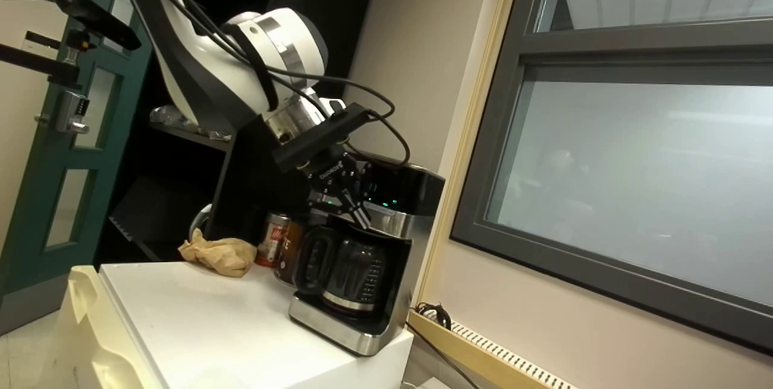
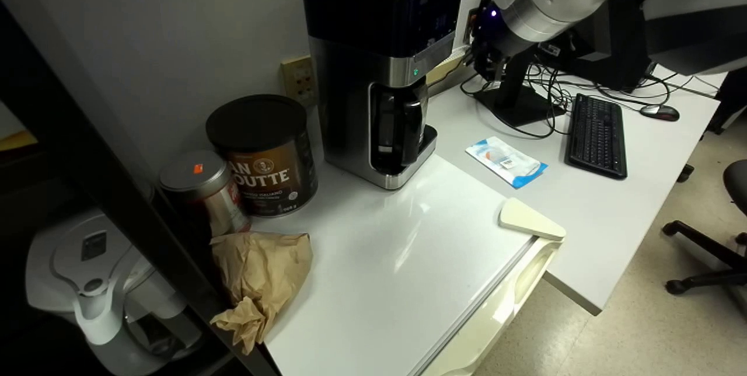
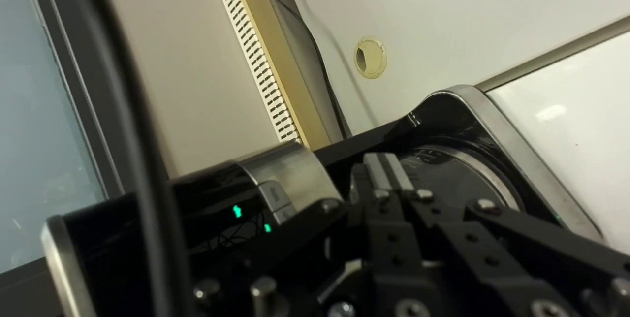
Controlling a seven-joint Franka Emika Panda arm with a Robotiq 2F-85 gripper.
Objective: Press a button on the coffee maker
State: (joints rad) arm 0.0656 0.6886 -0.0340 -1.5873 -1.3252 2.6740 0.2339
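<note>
Black claw [image 3: 387,172], jaws together, in front of coffee maker [image 2: 347,98]; green lights [image 3: 237,210] glowing.

The arm [image 1: 211,66] you operate is white and smoothly rounded, with black panels [image 1: 192,80]. Toward its lower end you see a ring [image 1: 296,118] of silver metal. Its cables [image 3: 149,172] are black. Your gripper [image 3: 388,171] is black too; on it you find white lettering [image 1: 331,170], round silver screws [image 3: 486,204], and fingertips [image 3: 375,172] of a pale grey colour.
</note>
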